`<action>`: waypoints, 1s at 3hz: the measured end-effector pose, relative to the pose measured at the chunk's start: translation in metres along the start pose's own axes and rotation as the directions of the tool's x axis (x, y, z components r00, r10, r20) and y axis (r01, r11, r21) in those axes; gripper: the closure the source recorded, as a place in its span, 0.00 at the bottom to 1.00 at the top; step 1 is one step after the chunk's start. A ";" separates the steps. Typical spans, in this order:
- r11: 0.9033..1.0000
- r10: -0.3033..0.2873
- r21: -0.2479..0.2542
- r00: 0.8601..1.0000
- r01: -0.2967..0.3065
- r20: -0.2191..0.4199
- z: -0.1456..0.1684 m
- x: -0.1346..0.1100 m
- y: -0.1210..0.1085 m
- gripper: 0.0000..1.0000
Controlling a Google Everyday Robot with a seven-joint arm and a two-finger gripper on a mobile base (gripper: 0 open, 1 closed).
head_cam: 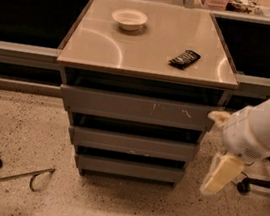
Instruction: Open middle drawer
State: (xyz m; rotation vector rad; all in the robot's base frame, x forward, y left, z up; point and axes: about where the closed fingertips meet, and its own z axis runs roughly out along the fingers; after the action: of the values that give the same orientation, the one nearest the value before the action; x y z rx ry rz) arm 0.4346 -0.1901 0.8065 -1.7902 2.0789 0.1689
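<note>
The middle drawer [132, 143] is a plain grey handleless front, second of three stacked fronts under the beige counter. It sits flush, pushed in. Above it is the larger grey front with white scratch marks [135, 107]. Below it is the smallest grey front [128, 168]. My gripper [220, 174] hangs at the end of the white arm [263, 127], right of the cabinet, level with the two lower fronts and apart from them. It touches nothing.
On the counter [109, 45] stand a white bowl [129, 18] at the back and a dark snack packet [185, 58] to the right. A chair base with castors [250, 185] stands at the right. A metal stand leg [6, 176] lies on the speckled floor at lower left.
</note>
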 end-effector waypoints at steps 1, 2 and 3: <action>0.999 0.026 -0.044 1.000 -0.026 -0.007 0.090 0.007 0.018 0.00; 0.998 0.069 0.013 0.998 -0.069 0.010 0.094 0.007 0.008 0.00; 0.998 0.069 0.013 0.998 -0.069 0.010 0.094 0.007 0.008 0.00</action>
State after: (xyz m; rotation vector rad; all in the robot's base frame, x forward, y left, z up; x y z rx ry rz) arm 0.4459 -0.1635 0.7163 -1.7078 2.1316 0.1814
